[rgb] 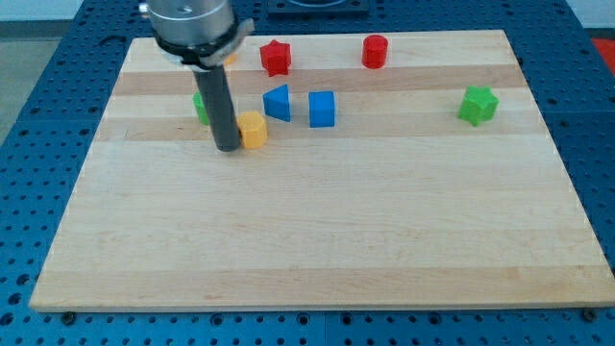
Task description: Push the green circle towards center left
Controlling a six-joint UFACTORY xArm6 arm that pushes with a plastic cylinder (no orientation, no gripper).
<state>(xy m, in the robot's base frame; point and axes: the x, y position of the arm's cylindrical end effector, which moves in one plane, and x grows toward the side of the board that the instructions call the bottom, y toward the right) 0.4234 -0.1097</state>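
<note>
The green circle [200,107] shows only as a green sliver at the view's upper left, mostly hidden behind my rod. My tip [229,149] rests on the board just below and right of it, touching the left side of a yellow hexagon block [254,130]. Whether the tip touches the green circle I cannot tell.
A blue triangle-like block [279,102] and a blue cube [322,109] lie right of the yellow block. A red star [276,57] and a red cylinder [375,50] sit near the top edge. A green star [478,105] is at the right. A yellow bit [232,58] peeks beside the rod mount.
</note>
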